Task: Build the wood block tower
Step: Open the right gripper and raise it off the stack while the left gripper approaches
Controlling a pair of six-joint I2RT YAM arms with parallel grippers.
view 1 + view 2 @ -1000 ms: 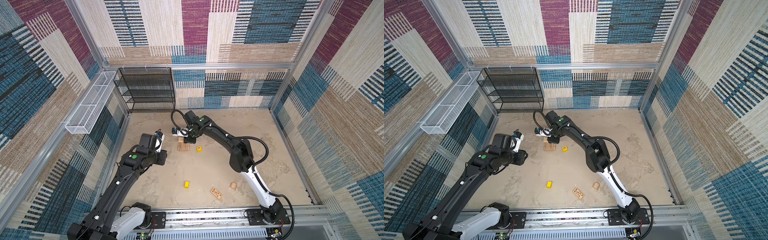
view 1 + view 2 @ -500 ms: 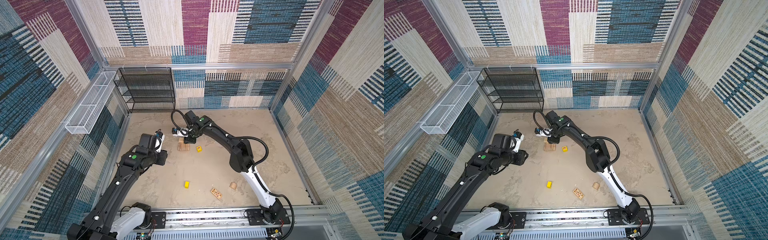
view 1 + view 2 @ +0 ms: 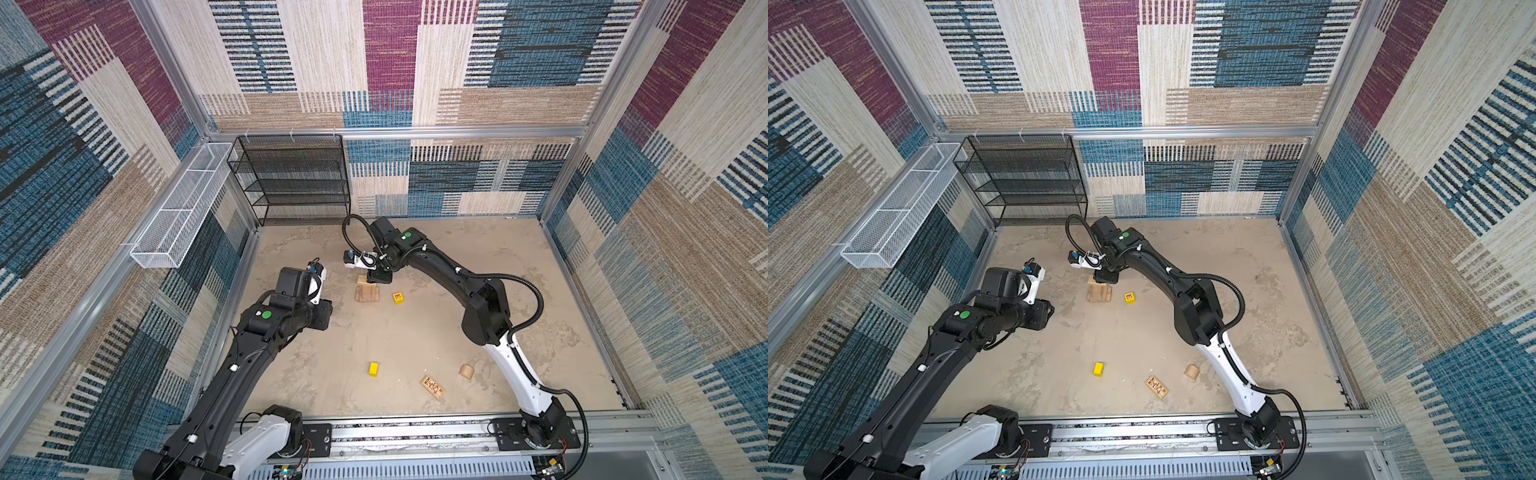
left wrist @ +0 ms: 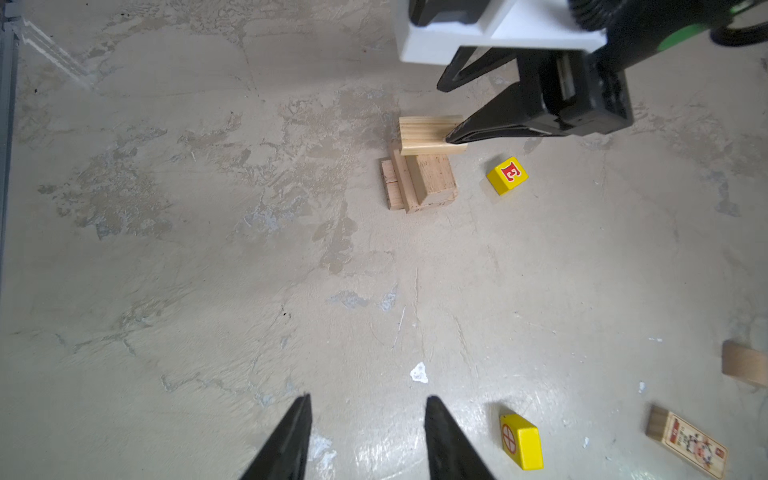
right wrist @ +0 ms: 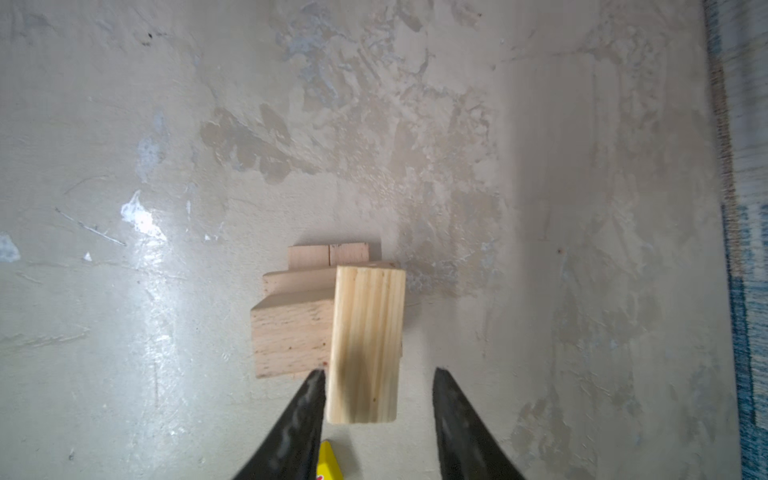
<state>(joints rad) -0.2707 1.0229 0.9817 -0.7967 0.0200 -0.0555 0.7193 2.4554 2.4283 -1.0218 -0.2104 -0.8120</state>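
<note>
The tower [image 3: 367, 293] [image 3: 1099, 292] is a low stack of tan wood blocks on the floor. A pale oblong block [image 5: 368, 340] [image 4: 428, 133] lies across its top, overhanging one side. My right gripper [image 5: 376, 374] [image 3: 376, 278] hangs open around that block's end; one finger touches it and the other stands clear. Out over bare floor, my left gripper [image 4: 368, 401] is open and empty. Loose wood blocks lie about: a yellow one with a red E [image 3: 398, 297] [image 4: 507, 175], a yellow one [image 3: 373, 369] [image 4: 521, 440] with a red circled cross, a dark-patterned oblong [image 3: 432, 386] and a rounded tan piece [image 3: 466, 372].
A black mesh shelf [image 3: 299, 183] stands at the back left against the wall. A white wire basket [image 3: 178, 208] hangs on the left wall. The arms' base rail [image 3: 415, 432] runs along the front edge. Carpeted walls close in all sides.
The right jaws have spread apart and let go of the pale block, which now rests on the tower. The left arm has shifted only slightly.
</note>
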